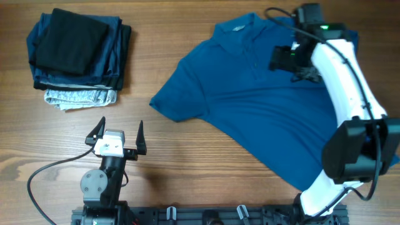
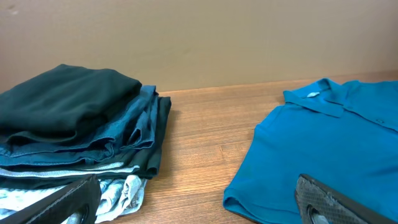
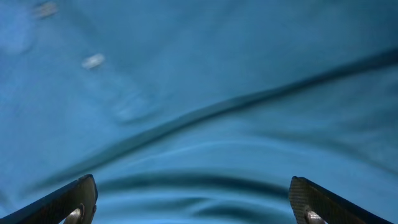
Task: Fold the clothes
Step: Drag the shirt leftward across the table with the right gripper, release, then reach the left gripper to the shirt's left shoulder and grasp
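Observation:
The clothes are one medium-blue short-sleeved shirt [image 1: 250, 106] lying spread out and slanted across the right half of the table, collar toward the far edge. One sleeve points left. My right gripper [image 1: 279, 59] hovers open over the shirt's upper chest, near the collar, holding nothing. In the right wrist view the rippled blue fabric [image 3: 199, 93] fills the frame below the spread right gripper [image 3: 193, 202]. My left gripper [image 1: 119, 130] stands open at the front left, off the shirt. Its wrist view shows the left gripper [image 2: 199, 208] apart, with the shirt's sleeve [image 2: 323, 143] to the right.
A stack of folded garments [image 1: 78, 53], black on top over dark blue and light speckled grey pieces, sits at the far left; the same stack [image 2: 74, 130] shows in the left wrist view. Bare wooden table [image 1: 187, 162] lies between it and the shirt.

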Controlling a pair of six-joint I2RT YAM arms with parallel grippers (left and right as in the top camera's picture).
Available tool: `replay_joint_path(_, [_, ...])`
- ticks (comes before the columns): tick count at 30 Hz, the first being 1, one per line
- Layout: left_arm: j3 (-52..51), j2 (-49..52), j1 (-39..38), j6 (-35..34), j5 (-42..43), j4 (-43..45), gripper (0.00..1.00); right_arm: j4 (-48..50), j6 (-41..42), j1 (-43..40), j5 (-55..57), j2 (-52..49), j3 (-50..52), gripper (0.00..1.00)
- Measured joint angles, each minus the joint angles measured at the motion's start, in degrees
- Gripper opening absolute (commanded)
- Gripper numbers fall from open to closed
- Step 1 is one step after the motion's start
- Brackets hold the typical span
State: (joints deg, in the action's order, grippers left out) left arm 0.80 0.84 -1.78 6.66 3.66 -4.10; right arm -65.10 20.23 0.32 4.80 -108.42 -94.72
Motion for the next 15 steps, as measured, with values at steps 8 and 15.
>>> replay_joint_path(8, [0.0, 0.0, 0.0, 0.0, 0.0, 0.0, 1.00, 3.1, -1.1, -12.5, 0.9, 0.0, 1.0, 1.00])
replay_joint_path(15, [0.0, 0.0, 0.0, 0.0, 0.0, 0.0, 1.00, 14.7, -1.5, -12.9, 0.9, 0.0, 1.2, 1.00])
